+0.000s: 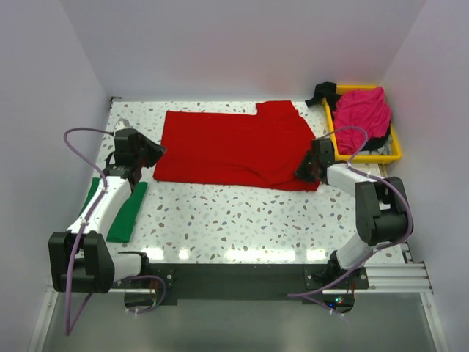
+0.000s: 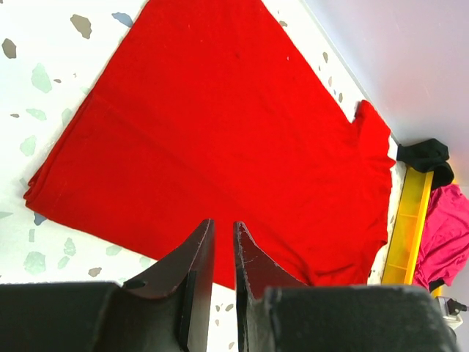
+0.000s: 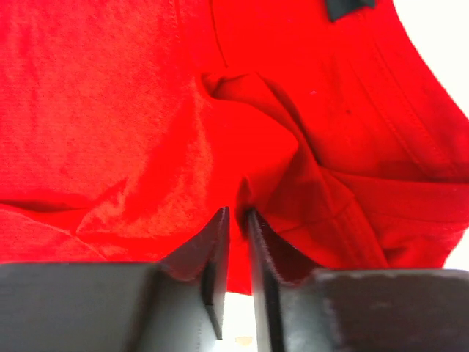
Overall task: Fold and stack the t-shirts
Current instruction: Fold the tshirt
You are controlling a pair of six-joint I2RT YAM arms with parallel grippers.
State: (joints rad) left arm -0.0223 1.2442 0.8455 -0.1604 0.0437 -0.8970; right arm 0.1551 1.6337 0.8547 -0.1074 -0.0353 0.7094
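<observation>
Right tool clamped on red t-shirt; left tool together; green t-shirt half-hidden.

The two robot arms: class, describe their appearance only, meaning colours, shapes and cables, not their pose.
Both arms have white links between chunky black joint housings: left arm, right arm. A pale purple cable loops from the left one, another from the right. The left gripper and right gripper have black wedge-shaped fingers tapering to thin tips.

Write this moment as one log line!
left gripper: shut, over red t-shirt | right gripper: shut on it, cloth bunched | green t-shirt: folded | pink t-shirt: in yellow tray
</observation>
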